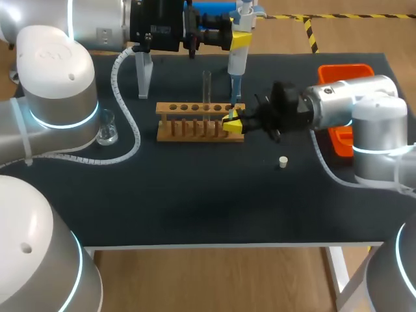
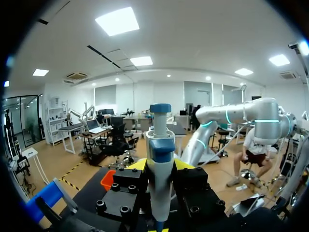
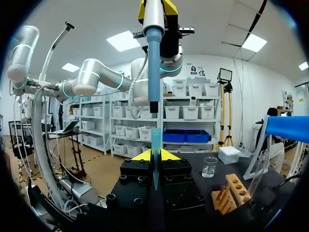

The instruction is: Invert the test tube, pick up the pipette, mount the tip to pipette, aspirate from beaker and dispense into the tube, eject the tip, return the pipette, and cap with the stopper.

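From above, the black table [image 1: 195,201] bore a wooden rack [image 1: 195,128] with the test tube [image 1: 207,84] upright in it. A beaker [image 1: 107,129] stood near the left arm, and a white stopper [image 1: 283,162] lay beside the orange tray [image 1: 344,70].

In the left wrist view, the left gripper [image 2: 160,166] clamped the pipette [image 2: 159,145] from both sides.

In the right wrist view, the right gripper [image 3: 155,157] pinched the tip [image 3: 155,145] upright, just under the pipette's nozzle but apart from it.
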